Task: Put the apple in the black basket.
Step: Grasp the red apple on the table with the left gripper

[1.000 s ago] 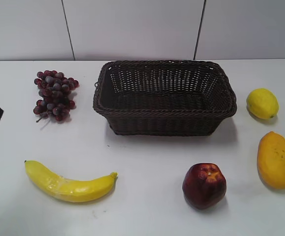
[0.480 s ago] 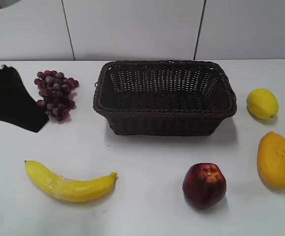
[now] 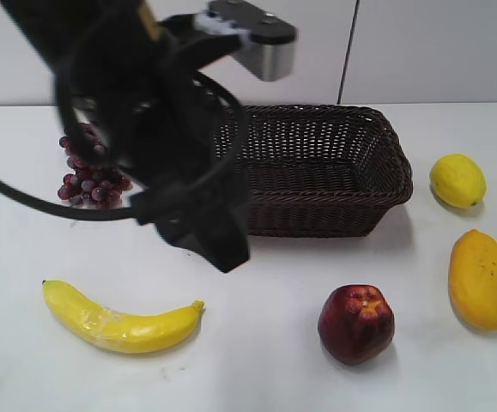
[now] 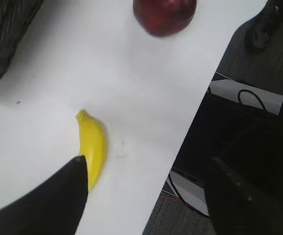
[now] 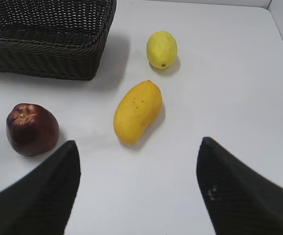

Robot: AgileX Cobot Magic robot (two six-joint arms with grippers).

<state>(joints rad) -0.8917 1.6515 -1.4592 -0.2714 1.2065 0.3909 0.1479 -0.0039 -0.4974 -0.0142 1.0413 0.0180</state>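
Note:
The apple (image 3: 356, 324), dark red with a yellowish patch at its stem, stands on the white table in front of the black basket (image 3: 334, 219). The apple also shows at the top of the left wrist view (image 4: 164, 14) and at the left of the right wrist view (image 5: 32, 129). My left gripper (image 3: 218, 245) hangs blurred above the table, left of the apple and in front of the basket's left end; in its wrist view it (image 4: 147, 159) is open and empty. My right gripper (image 5: 139, 142) is open and empty, and out of the exterior view.
A banana (image 3: 119, 322) lies at the front left. A grape bunch (image 3: 93, 184) is partly hidden behind my left arm. A lemon (image 3: 457, 180) and a mango (image 3: 480, 279) lie to the right of the basket. The table's front edge (image 4: 190, 122) is close.
My left arm has swept in from the left edge toward the middle and now hides the basket's left end and part of the grapes. The fruits and basket have not moved.

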